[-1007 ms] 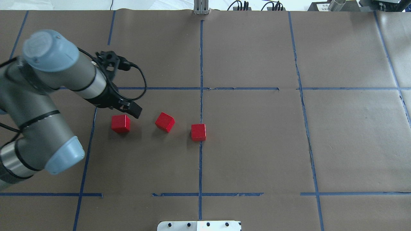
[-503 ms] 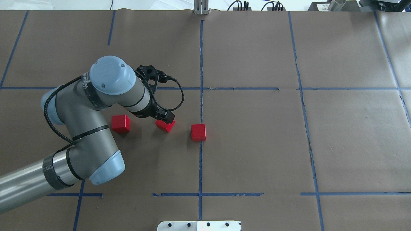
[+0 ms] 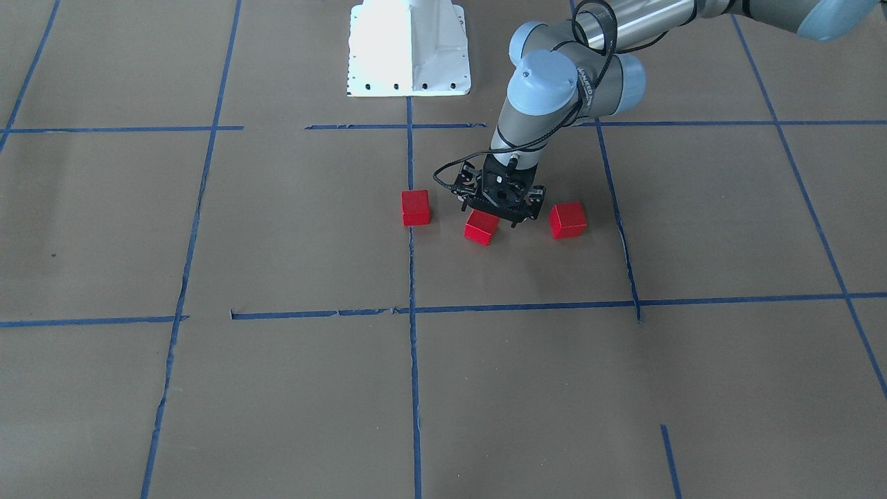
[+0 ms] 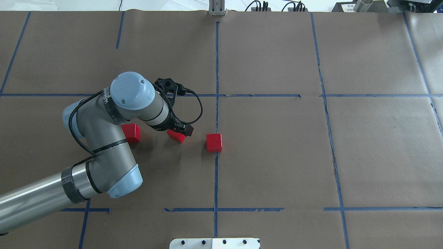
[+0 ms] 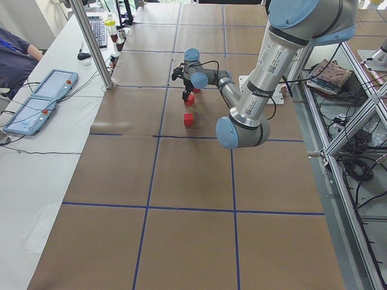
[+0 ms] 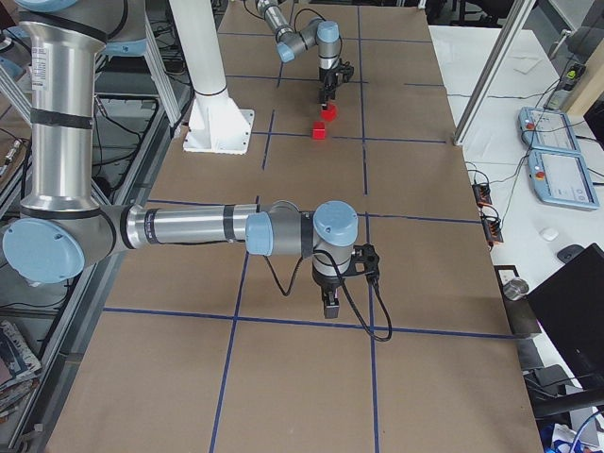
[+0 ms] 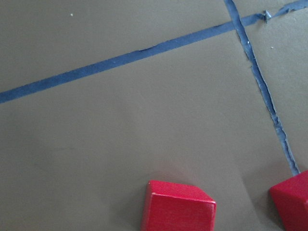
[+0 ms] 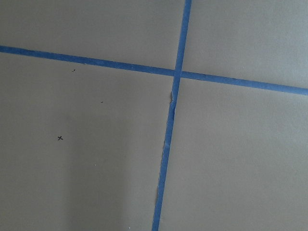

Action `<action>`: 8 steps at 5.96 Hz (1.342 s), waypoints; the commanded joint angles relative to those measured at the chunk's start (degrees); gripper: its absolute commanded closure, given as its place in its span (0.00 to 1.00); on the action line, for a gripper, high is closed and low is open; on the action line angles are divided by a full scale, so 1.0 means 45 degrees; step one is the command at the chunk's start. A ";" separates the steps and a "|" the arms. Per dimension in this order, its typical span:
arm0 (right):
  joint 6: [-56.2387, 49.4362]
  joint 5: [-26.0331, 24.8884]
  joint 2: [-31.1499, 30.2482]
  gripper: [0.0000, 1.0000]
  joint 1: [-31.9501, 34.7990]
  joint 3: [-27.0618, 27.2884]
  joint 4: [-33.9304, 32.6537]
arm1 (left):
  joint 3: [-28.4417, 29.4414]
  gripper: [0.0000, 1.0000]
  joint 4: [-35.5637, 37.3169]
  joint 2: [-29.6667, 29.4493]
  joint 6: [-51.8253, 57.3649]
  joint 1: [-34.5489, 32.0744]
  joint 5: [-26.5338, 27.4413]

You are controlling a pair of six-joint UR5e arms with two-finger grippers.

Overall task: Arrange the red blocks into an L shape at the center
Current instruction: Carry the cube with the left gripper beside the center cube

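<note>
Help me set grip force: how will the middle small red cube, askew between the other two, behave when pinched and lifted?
The middle small red matte cube looks rigid and flat-faced, so it should neither squash nor roll. Turned askew to the blue tape lines, it may swivel as the left tool closes. Matte faces probably grip well.

Brown paper-covered desk (image 4: 277, 155) gridded with blue tape lines (image 4: 217, 69)
The tape was torn and ragged in places, and a small dark x mark (image 8: 59, 138) sat on the paper near one crossing. A silver aluminium post (image 5: 91, 42) stood at the desk's edge. On the white side bench (image 5: 36, 181) lay two grey tablet-like control pendants (image 5: 53, 84) and a dark keyboard (image 5: 98, 33), near a person's blue-sleeved arm (image 5: 15, 57).
</note>
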 commanded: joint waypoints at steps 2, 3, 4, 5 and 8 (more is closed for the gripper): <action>0.0000 0.0000 0.0008 0.00 0.0001 0.0000 -0.0010 | 0.1082 0.04 -0.0097 -0.0578 -0.0015 0.0202 0.0259; 0.0000 0.0000 -0.0011 0.00 0.0001 0.0019 0.0010 | 0.1142 0.31 -0.0078 -0.0579 0.0005 0.0221 0.0280; 0.0000 0.0000 -0.0012 0.00 0.0001 0.0019 0.0010 | 0.1162 0.50 -0.0077 -0.0579 0.0024 0.0221 0.0280; 0.0000 -0.0019 0.0008 0.00 0.0001 0.0019 0.0010 | 0.1182 0.71 0.0000 -0.0831 -0.0053 0.0202 0.0280; 0.0000 -0.0019 0.0008 0.00 0.0001 0.0000 0.0010 | 0.3587 0.83 0.0548 -0.3534 -0.3714 -0.0053 0.0280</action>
